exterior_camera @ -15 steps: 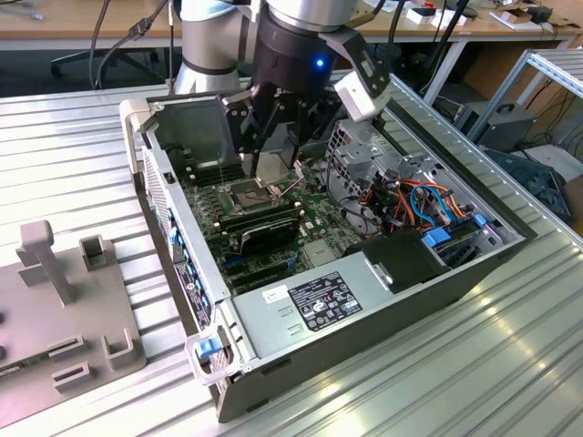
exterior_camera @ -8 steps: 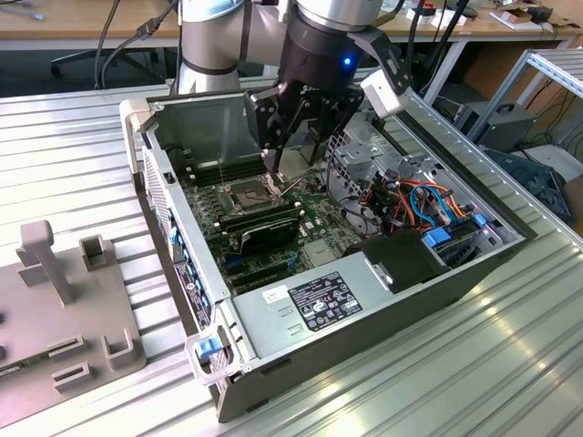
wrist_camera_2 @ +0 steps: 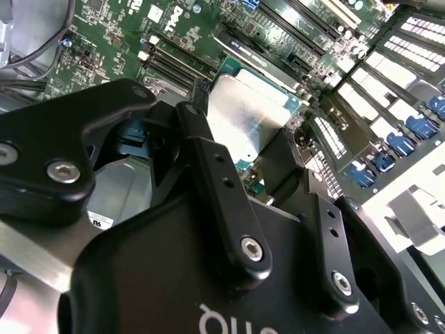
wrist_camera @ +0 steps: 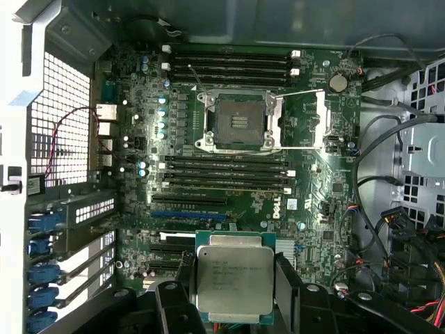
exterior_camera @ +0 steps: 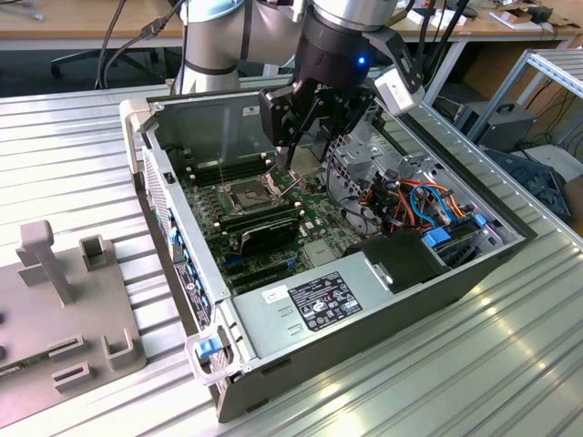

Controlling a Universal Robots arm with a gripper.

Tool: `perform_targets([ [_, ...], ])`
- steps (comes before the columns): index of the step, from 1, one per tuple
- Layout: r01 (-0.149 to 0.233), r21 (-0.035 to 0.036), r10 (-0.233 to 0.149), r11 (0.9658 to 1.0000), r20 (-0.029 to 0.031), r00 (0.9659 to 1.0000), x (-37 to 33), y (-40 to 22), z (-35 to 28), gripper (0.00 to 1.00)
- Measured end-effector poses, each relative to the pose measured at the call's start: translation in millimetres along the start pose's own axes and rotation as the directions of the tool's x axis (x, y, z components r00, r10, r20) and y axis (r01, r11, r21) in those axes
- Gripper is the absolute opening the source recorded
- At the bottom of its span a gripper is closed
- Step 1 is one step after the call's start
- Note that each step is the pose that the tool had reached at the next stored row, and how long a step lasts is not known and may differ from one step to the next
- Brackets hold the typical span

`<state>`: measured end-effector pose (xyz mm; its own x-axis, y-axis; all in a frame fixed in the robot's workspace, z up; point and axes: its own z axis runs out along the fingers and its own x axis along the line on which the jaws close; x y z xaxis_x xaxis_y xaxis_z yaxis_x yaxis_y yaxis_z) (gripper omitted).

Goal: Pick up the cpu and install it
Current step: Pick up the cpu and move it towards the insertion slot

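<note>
The cpu (wrist_camera: 232, 278), a thin square chip with a dull silvery face, sits between my gripper's (wrist_camera: 233, 296) two black fingers (wrist_camera: 286, 282); the gripper is shut on it. In the second wrist view the cpu's (wrist_camera_2: 245, 115) metal face shows between the same fingers (wrist_camera_2: 201, 139). In the exterior view my gripper (exterior_camera: 308, 146) hangs inside the open computer case, above the green motherboard (exterior_camera: 314, 205). The dark square socket (wrist_camera: 240, 120) lies bare, its hinged metal frame (wrist_camera: 306, 122) swung open beside it. The socket (exterior_camera: 250, 193) is lower than the gripper and toward the exterior view's left.
A long black card (exterior_camera: 260, 232) lies across the board near the socket. Memory slots (wrist_camera: 229, 66) flank the socket. Coloured cables (exterior_camera: 419, 205) and a drive cage fill the case at the exterior view's right. A power supply (exterior_camera: 319, 305) sits in front. A grey fixture (exterior_camera: 64, 300) stands outside the case.
</note>
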<state>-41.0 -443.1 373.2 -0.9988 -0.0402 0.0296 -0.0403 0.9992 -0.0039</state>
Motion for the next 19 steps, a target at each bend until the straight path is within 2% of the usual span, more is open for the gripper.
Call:
perform_targets([
  [9,0.000,0.0001,0.000,1.0000,0.0000,1.0000,-0.5,0.0,0.0,0.55],
  [12,0.000,0.0000,0.000,1.0000,-0.0001,1.0000,-4.0,-0.1,-0.1,0.55],
  [16,0.000,0.0001,0.000,1.0000,0.0000,1.0000,-14.8,-0.6,-0.5,0.55],
  [19,0.000,0.0000,0.000,1.0000,0.0000,1.0000,-20.2,-0.8,-0.6,0.55],
])
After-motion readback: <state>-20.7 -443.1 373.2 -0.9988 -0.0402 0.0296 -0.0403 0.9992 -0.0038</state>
